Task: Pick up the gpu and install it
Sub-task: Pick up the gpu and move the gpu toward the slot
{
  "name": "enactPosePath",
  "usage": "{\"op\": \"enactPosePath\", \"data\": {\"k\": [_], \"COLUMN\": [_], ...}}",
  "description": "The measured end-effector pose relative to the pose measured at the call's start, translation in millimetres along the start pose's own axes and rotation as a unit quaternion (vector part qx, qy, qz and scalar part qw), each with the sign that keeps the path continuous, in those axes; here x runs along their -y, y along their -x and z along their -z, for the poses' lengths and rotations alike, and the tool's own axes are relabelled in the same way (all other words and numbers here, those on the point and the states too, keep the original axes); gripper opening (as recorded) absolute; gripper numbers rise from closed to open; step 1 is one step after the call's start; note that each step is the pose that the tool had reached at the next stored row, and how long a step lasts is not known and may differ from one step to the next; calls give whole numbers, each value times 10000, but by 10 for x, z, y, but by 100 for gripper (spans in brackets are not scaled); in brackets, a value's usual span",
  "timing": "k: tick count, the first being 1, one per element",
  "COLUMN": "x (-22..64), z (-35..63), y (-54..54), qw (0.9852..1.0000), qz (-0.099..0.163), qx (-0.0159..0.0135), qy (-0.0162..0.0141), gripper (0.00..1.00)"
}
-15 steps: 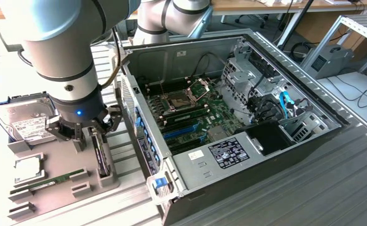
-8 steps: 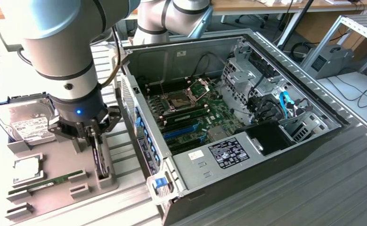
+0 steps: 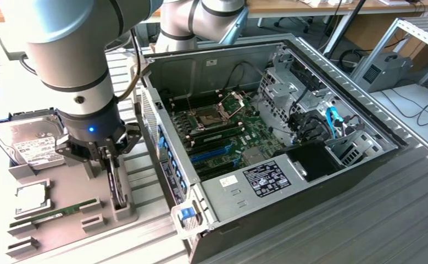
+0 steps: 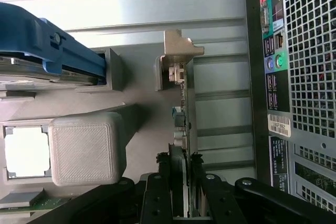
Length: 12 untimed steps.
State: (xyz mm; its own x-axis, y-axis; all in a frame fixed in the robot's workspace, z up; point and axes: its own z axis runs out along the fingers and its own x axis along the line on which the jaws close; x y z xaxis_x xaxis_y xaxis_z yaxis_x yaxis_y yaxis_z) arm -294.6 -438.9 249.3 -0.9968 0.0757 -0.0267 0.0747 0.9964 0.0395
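Arm's (image 3: 74,71) pointing straight down over the grey tray (image 3: 67,177), jaws clamped on the gpu (image 3: 116,187), which stands on edge in its slot just beside the open case (image 3: 192,69).

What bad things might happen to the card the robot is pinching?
1. The gpu stands on its thin edge in the gray holder, and the jaws pinch only its upper edge. It might tilt or slip when lifted.
2. The holder's end post hugs the card's end, so a crooked lift might snag there.
3. The computer case is close beside it, so a swinging card might bump its wall.
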Motion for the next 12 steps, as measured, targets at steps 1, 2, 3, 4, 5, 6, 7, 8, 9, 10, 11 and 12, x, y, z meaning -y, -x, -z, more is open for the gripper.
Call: {"op": "enactPosePath", "data": {"k": [1, 2, 3, 4, 5, 6, 7, 8, 9, 10, 11, 12], "x": [0, 0, 0, 0, 0, 0, -1, -1, -1, -1, -1, -1], "z": [2, 3, 5, 6, 8, 12, 13, 13, 16, 17, 19, 21], "y": [0, 0, 0, 0, 0, 0, 0, 0, 0, 0, 0, 0], "qw": [10000, 10000, 10000, 10000, 10000, 10000, 10000, 10000, 10000, 10000, 10000, 10000], "qz": [0, 0, 0, 0, 0, 0, 0, 0, 0, 0, 0, 0], "qx": [0, 0, 0, 0, 0, -1, 0, 0, 0, 0, 0, 0], "qy": [0, 0, 0, 0, 0, 0, 0, 0, 0, 0, 0, 0], "gripper": [27, 27, 27, 27, 27, 27, 27, 27, 27, 27, 27, 27]}}
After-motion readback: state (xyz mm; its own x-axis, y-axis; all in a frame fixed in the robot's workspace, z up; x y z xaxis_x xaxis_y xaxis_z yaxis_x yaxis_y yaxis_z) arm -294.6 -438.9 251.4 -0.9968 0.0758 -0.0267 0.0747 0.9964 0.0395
